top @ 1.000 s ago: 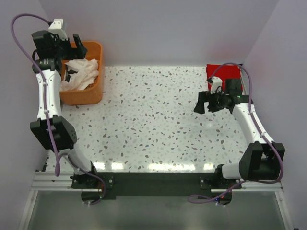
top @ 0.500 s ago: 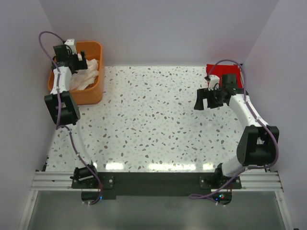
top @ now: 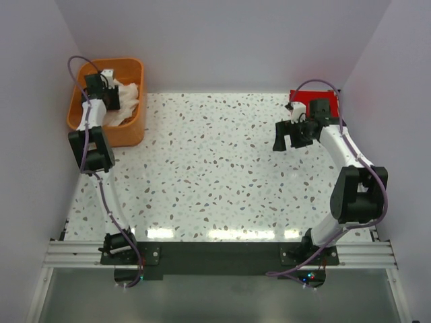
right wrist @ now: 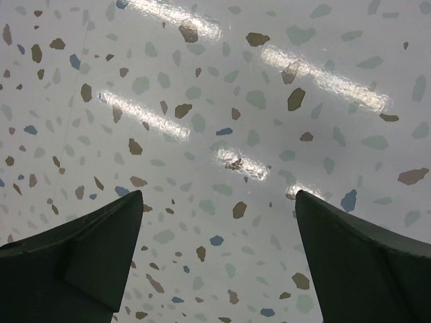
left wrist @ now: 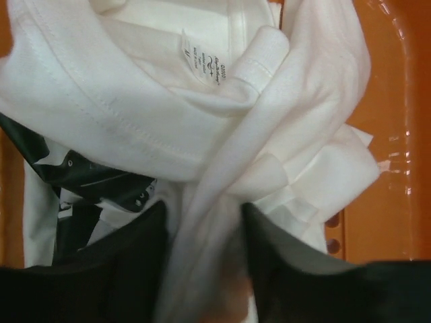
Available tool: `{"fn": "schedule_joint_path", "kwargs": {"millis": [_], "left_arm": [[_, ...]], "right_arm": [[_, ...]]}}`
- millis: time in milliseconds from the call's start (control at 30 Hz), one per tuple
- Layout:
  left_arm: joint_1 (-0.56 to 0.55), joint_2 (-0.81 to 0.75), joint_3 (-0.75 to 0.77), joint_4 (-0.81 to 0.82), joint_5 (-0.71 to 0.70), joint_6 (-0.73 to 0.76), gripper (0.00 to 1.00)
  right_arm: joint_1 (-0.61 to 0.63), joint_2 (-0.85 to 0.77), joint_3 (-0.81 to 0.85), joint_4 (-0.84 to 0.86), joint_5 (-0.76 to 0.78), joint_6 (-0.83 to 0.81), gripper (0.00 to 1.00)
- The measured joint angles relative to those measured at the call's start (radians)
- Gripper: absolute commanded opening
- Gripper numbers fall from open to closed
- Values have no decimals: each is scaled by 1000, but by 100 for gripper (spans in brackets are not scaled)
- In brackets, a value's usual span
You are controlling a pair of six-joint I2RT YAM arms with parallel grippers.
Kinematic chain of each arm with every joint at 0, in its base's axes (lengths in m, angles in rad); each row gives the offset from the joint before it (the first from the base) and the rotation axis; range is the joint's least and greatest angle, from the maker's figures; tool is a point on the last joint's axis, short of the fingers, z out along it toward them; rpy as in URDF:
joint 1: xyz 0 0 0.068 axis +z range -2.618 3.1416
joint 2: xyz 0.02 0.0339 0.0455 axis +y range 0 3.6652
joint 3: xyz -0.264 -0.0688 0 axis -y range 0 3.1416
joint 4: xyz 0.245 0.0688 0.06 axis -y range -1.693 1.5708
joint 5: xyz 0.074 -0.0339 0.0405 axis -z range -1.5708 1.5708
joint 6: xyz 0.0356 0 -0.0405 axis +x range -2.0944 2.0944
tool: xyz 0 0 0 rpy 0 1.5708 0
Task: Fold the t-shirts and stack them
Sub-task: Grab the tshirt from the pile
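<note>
The left claw (left wrist: 202, 219) sits in the orange basket (left wrist: 397, 134) at the far left. Its fingers stand narrowly either side of a ridge of the cream-white t-shirt (left wrist: 202, 101) crumpled there, though I cannot tell whether they pinch it. The right claw (right wrist: 219, 198) hangs wide open and empty over the speckled table (top: 215, 175), near the red t-shirt (top: 304, 98), which lies flat at the far right.

Tee (left wrist: 202, 101): soft matt cloth; basket (left wrist: 394, 134): glossy orange plastic; tabletop (right wrist: 202, 87): shiny, speckled.

Speckled table (top: 215, 175) with orange basket (top: 124, 134) far left, red t-shirt (top: 304, 97) far right
</note>
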Motion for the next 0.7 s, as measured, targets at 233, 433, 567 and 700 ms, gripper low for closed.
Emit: {"fn": "schedule_joint_path", "kwargs": {"millis": [233,433,567,700], "left_arm": [[-3,-13,9,16,37,-11,0],[-2,-166,-27,96,50,-33,0],[-2,-326,-27,206,83,-61,0],[-8,-459,26,321,159,-127,0]], "right_arm": [[0,8,27,-22,-1,-12,99],[0,2,29,-21,-4,-15,99],[0,-42,13,-12,-11,-14,99],[0,-118,-16,7,-19,-8,99]]}}
